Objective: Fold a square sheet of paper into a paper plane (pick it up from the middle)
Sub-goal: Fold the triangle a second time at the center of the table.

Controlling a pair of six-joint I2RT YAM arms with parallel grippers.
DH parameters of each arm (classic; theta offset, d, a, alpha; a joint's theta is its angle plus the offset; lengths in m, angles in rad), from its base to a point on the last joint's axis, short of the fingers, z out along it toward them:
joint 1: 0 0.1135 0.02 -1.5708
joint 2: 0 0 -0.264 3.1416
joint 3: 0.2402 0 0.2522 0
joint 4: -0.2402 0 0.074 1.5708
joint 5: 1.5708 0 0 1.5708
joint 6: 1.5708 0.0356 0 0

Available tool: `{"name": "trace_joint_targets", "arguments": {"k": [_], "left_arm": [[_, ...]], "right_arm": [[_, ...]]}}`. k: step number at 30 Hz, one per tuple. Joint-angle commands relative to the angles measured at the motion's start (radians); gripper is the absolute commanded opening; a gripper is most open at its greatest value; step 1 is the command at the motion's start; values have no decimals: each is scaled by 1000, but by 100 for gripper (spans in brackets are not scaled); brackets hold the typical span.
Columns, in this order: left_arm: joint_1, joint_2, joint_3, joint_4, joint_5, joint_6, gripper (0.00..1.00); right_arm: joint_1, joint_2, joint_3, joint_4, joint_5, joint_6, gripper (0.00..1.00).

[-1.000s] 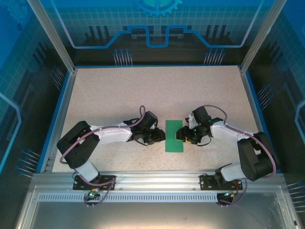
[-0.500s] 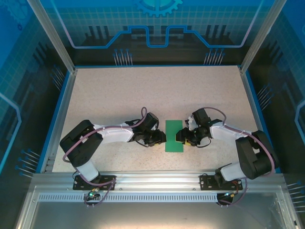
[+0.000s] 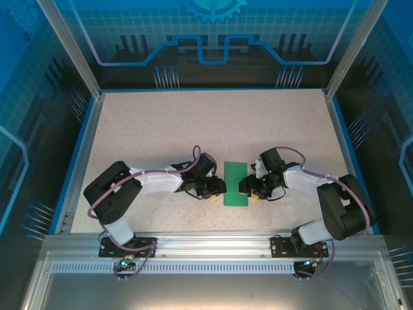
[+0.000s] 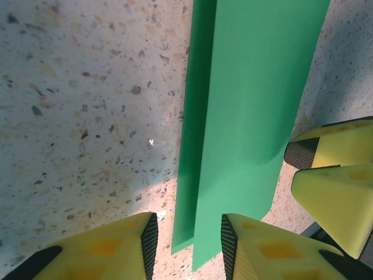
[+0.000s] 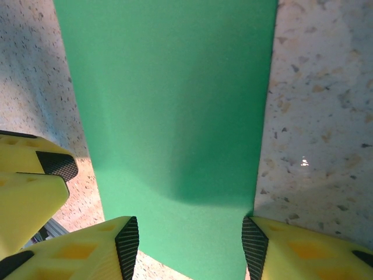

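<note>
The sheet of paper [image 3: 235, 184] lies on the table as a narrow green strip folded in two, its layers slightly offset in the left wrist view [image 4: 245, 105]. My left gripper [image 3: 217, 188] sits low at the strip's left edge, open, with the strip's end lying between its fingertips [image 4: 186, 248]. My right gripper [image 3: 249, 187] sits at the right edge, open, its fingers spread about the strip's full width [image 5: 189, 248]. Each wrist view shows the other gripper's yellow fingers [image 4: 332, 169] [image 5: 35, 175] across the paper. The paper looks flat on the table.
The speckled beige table [image 3: 193, 129] stretches wide behind and beside the arms. A blue rim [image 3: 84, 155] and metal frame posts bound it. The near aluminium rail [image 3: 206, 242] runs just below the paper.
Both grippers have edged slightly closer to the paper and toward the near side. The paper has stayed in place.
</note>
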Motion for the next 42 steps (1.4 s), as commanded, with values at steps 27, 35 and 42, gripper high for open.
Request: {"name": "trace_joint_targets", "arguments": {"k": [27, 35, 42], "left_arm": [[-33, 77, 54, 92, 72, -41, 37], [-32, 81, 60, 108, 59, -46, 35], [-20, 122, 108, 118, 57, -53, 26]], "right_arm": [[-21, -4, -22, -6, 9, -4, 54], [-19, -19, -20, -7, 5, -7, 54], [-21, -71, -13, -45, 48, -10, 55]]}}
